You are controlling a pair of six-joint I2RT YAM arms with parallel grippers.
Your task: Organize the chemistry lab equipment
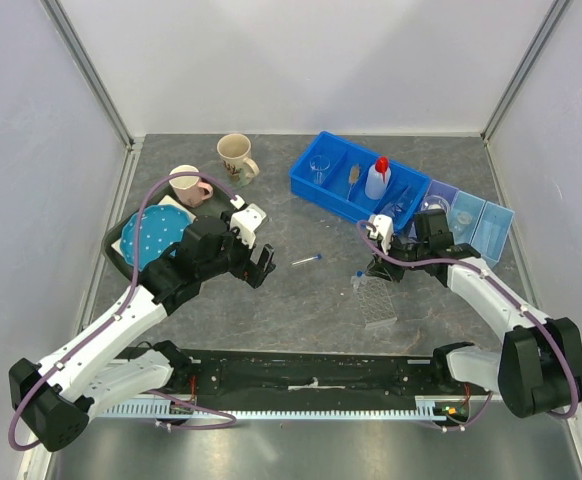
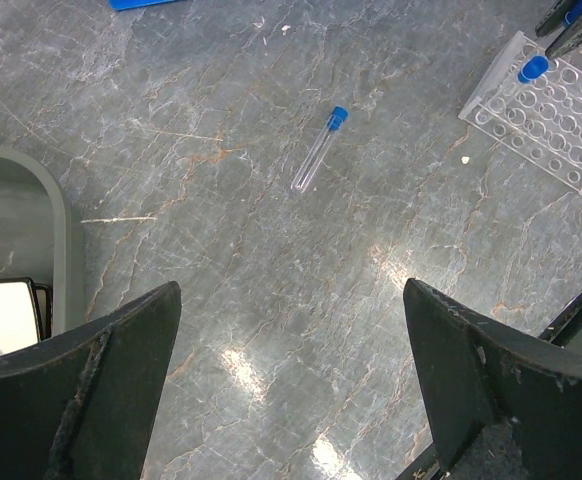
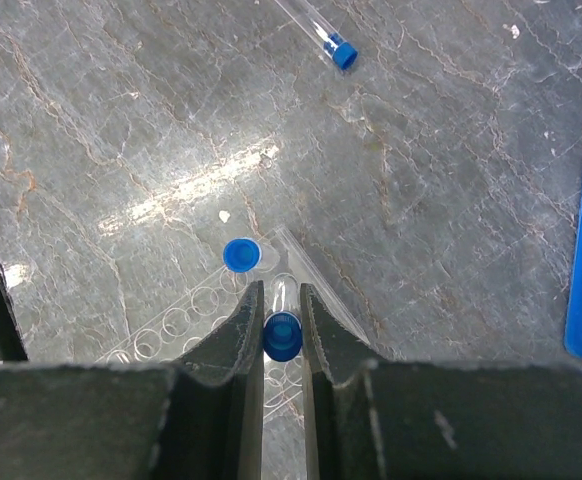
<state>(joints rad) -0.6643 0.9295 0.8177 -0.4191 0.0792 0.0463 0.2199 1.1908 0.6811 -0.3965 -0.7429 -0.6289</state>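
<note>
My right gripper (image 3: pixel 281 292) is shut on a blue-capped tube (image 3: pixel 282 336), held upright over a corner of the clear tube rack (image 3: pixel 176 325). Another capped tube (image 3: pixel 241 254) stands in the rack beside it. A third tube (image 2: pixel 320 149) lies loose on the grey table between the arms, also seen from above (image 1: pixel 306 260). My left gripper (image 2: pixel 291 330) hangs wide open above bare table, nothing between its fingers (image 2: pixel 121 350), short of that loose tube. The blue bin (image 1: pixel 336 190) holds a squeeze bottle (image 1: pixel 377 178), a beaker (image 1: pixel 319 168) and a thin brush (image 1: pixel 354 178).
A beige mug (image 1: pixel 236 158) and a pink mug (image 1: pixel 188 185) stand at the back left. The blue dotted plate (image 1: pixel 158 235) sits on a tray under my left arm. A pale blue divided tray (image 1: pixel 471 218) lies behind my right arm.
</note>
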